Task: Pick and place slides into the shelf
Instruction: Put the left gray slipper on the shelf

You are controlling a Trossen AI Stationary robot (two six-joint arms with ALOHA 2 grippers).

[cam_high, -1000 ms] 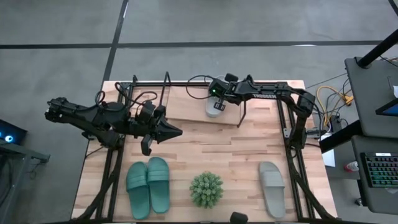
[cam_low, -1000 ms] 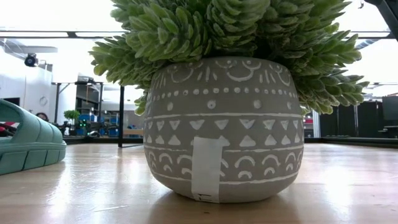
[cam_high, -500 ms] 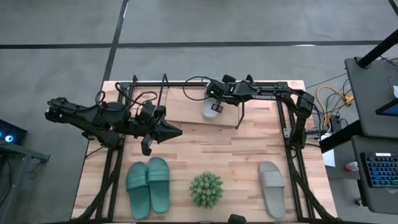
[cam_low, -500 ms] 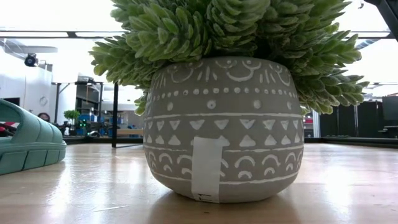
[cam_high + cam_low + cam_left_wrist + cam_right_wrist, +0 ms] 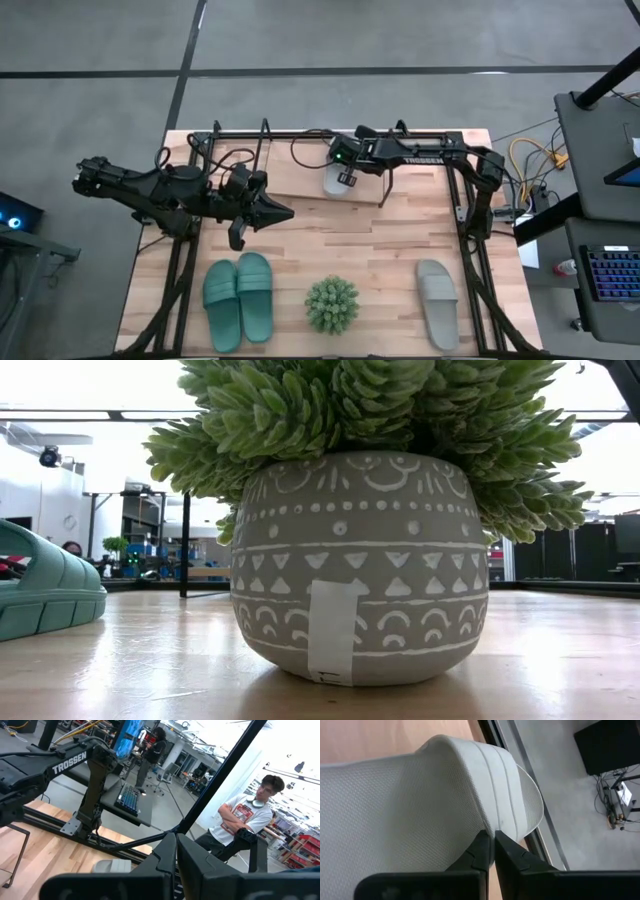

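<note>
1. The right hand [image 5: 341, 178] is pinching the strap of a pale grey slide [image 5: 420, 810] over the shelf [image 5: 300, 170] at the tabletop's far side; its fingers [image 5: 482, 852] are pressing together on a thin fold of strap, so the slide could be slipping or swinging loose.
2. The wire uprights [image 5: 268, 135] are standing close by; a tilted sole could be catching on them.
3. The left hand [image 5: 280, 212] is waiting pressed together and empty, just in front of the shelf, possibly crowding the route.
4. The teal pair [image 5: 240, 298], the other grey slide [image 5: 437, 300] and the plant [image 5: 332, 305] are lying at the near edge, well apart from the shelf.
</note>
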